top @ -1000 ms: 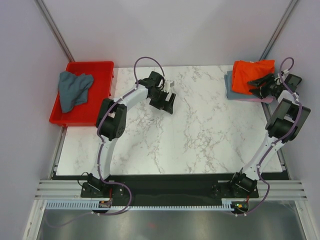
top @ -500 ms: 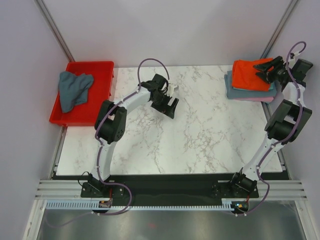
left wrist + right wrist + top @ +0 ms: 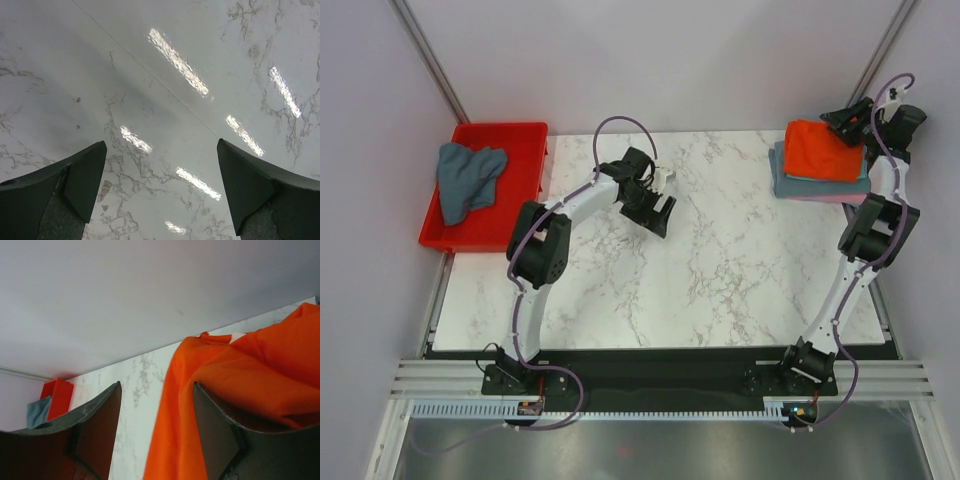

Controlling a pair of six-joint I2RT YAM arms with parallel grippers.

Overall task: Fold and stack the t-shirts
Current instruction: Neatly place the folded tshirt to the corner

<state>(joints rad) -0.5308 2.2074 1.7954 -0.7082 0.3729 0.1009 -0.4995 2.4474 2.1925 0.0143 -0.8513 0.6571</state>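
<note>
A folded orange-red t-shirt (image 3: 818,150) lies on top of a stack at the table's far right, over a teal-grey shirt (image 3: 820,184) and a pink one (image 3: 810,198). My right gripper (image 3: 847,119) hovers at the stack's back right corner, open. In the right wrist view the open gripper (image 3: 156,390) has the orange-red shirt (image 3: 235,390) lying below and past its right finger. A slate grey-blue shirt (image 3: 467,180) lies crumpled in the red tray. My left gripper (image 3: 657,206) is open and empty above bare marble, as the left wrist view (image 3: 161,145) shows.
The red plastic tray (image 3: 525,135) sits on the table's far left corner; it also shows in the right wrist view (image 3: 56,392). Lilac walls and metal posts close the back and sides. The marble tabletop (image 3: 720,260) lies between the arms.
My right gripper has lifted and moved back from the stack's right side to its back corner. The orange-red shirt now lies smaller and flatter on the stack. The left arm barely moved.
</note>
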